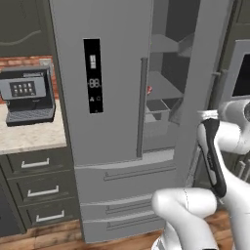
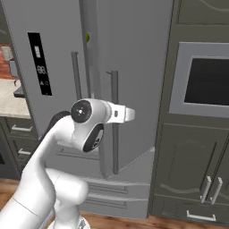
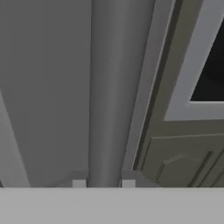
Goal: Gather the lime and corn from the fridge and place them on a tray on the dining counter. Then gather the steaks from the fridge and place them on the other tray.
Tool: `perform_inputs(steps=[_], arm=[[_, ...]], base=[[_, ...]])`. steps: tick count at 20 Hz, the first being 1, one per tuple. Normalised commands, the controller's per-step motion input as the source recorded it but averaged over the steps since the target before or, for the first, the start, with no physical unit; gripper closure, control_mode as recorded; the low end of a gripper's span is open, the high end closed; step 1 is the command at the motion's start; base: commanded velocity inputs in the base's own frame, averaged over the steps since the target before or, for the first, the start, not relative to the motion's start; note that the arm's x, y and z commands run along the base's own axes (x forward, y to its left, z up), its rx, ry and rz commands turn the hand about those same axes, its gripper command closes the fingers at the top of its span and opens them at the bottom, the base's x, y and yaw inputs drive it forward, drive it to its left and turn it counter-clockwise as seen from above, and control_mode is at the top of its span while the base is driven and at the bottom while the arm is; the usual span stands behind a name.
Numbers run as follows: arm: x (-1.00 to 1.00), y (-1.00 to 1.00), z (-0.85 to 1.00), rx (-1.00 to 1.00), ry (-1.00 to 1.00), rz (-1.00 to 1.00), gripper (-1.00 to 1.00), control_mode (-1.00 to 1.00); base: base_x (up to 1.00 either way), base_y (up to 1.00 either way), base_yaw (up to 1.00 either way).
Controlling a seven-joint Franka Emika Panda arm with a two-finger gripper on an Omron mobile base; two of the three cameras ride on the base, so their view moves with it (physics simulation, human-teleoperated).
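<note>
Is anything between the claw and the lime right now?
Yes. The claw is shut on the right fridge door's handle, and that partly open door stands between it and the lime, glimpsed through the gap inside the fridge.

Beside the grey fridge (image 1: pixel 112 97), a robot arm (image 1: pixel 195 215) of glossy white rounded shells, joined by bulbous elbows. A black strip runs along one link. Nearest the fridge handle (image 2: pixel 114 120), a round dark-grey joint cap with a small centre mark, and a dark oval inset below it.
</note>
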Motion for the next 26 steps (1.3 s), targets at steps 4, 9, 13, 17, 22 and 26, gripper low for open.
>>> perform_inputs(steps=[4,9,13,17,22,26], arm=[[-0.65,-0.23,0.02,0.0,-0.03,0.02,-1.0,-1.0],[-1.0,0.56,0.09,-0.1,-0.11,0.03,-1.0,-1.0],[-0.76,0.96,0.36,-0.21,0.0,0.0,-1.0,-1.0],[-0.01,1.0,0.4,-0.24,0.17,-0.02,-1.0,-1.0],[0.45,0.78,0.03,-0.3,0.2,-0.12,-1.0,-1.0],[0.93,0.27,-0.06,-0.22,0.27,-0.11,-1.0,-1.0]], base=[[0.0,0.0,0.0],[0.0,0.0,0.0],[0.0,0.0,0.0],[0.0,0.0,0.0],[0.0,0.0,0.0],[0.0,0.0,0.0]])
